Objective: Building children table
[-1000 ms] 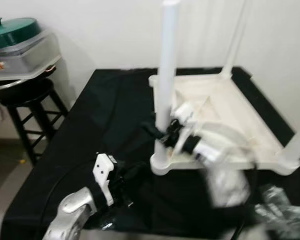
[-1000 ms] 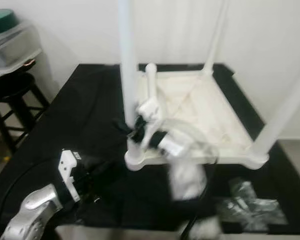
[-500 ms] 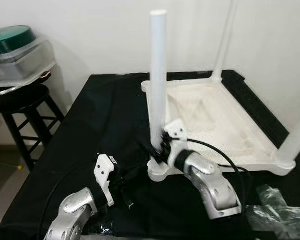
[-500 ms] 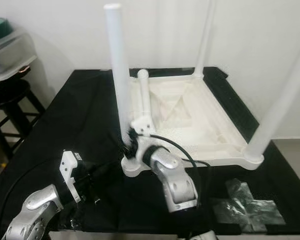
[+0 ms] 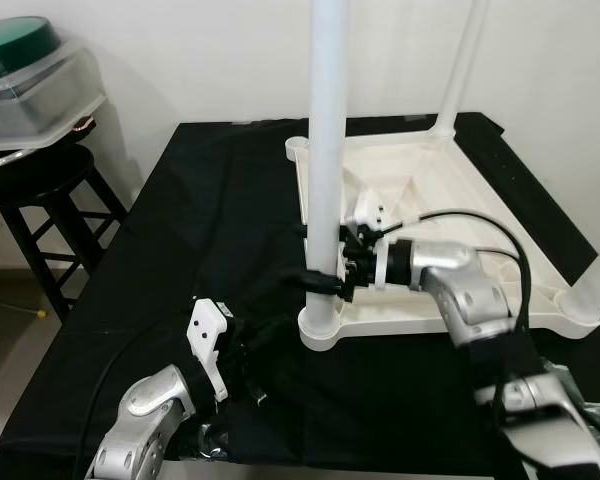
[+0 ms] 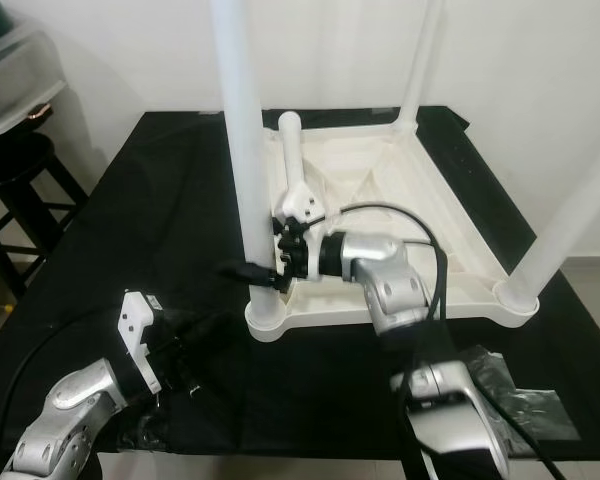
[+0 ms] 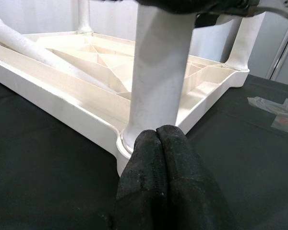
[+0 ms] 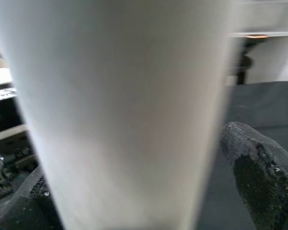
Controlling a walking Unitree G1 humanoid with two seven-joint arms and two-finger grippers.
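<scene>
While the white kids' table lies upside down on the black cloth, its near-left leg stands upright in the corner socket. The right gripper comes in sideways from over the tabletop, forearm level and elbow bent, fingers open either side of the leg low down. The left gripper lies low on the cloth, fingers pressed together holding nothing, tips just by the socket. A loose leg lies inside the tabletop. A black stool stands off to the left.
</scene>
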